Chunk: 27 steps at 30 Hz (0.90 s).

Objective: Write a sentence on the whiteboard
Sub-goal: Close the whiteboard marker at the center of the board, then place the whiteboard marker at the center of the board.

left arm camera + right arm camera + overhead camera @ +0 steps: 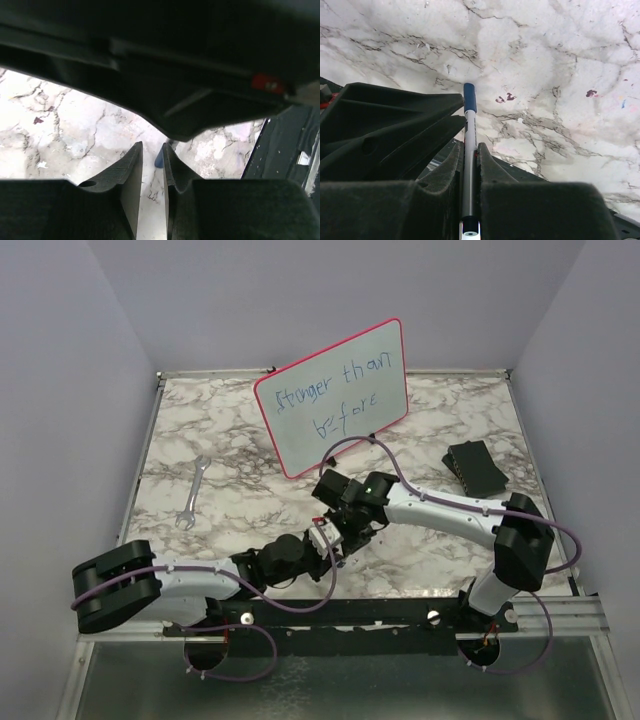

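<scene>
At mid-worktop (230,430) the two arms meet. The left arm lies low and stretches rightward, and the right arm reaches leftward from its base. The right gripper (469,150) has its jaws clenched on a blue-capped marker (469,115), cap toward the marble. The left gripper (152,150) shows jaws a slit apart beside a blue tip; whether they pinch it I cannot tell. Behind them the whiteboard (300,445) stands propped, bearing the sentence (335,395) "Stronger than before".

Whiteboard (385,350) rear-centre on bench (230,440); wrench (192,492) left of it, pad (475,467) right, marker (469,145) in right fingers (445,175) in front.
</scene>
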### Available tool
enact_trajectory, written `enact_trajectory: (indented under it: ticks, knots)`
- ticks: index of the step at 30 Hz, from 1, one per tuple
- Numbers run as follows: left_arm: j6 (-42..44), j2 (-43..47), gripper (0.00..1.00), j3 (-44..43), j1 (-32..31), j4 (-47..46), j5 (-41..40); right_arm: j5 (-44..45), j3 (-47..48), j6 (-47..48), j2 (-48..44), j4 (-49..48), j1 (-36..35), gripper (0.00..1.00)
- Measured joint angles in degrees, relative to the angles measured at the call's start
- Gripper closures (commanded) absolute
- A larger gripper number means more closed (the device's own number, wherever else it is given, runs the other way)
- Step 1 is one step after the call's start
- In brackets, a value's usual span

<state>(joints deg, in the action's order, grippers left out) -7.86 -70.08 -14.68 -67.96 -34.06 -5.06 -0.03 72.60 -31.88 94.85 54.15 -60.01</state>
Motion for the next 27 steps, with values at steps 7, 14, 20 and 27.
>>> enact_trajectory:
  ticks: [7, 14, 20, 27]
  knots:
    - [-2.6, 7.4, 0.76, 2.2, 0.0, 1.7, -2.6, 1.8, 0.3, -2.9, 0.2, -0.1, -1.4, 0.99]
    - [-6.4, 12.3, 0.63, 1.3, 0.8, 10.6, -6.4, 5.2, 0.4, -4.5, -0.7, -0.3, -1.0, 0.99]
    - [-10.9, 12.3, 0.53, -2.7, 6.5, 17.6, -7.9, 5.5, -3.2, -3.5, -6.9, -5.4, 6.3, 0.99]
    - [-15.1, 12.4, 0.4, -7.5, 17.0, 21.7, -6.4, -5.2, -16.3, -0.7, -15.2, -23.6, 20.5, 0.84]
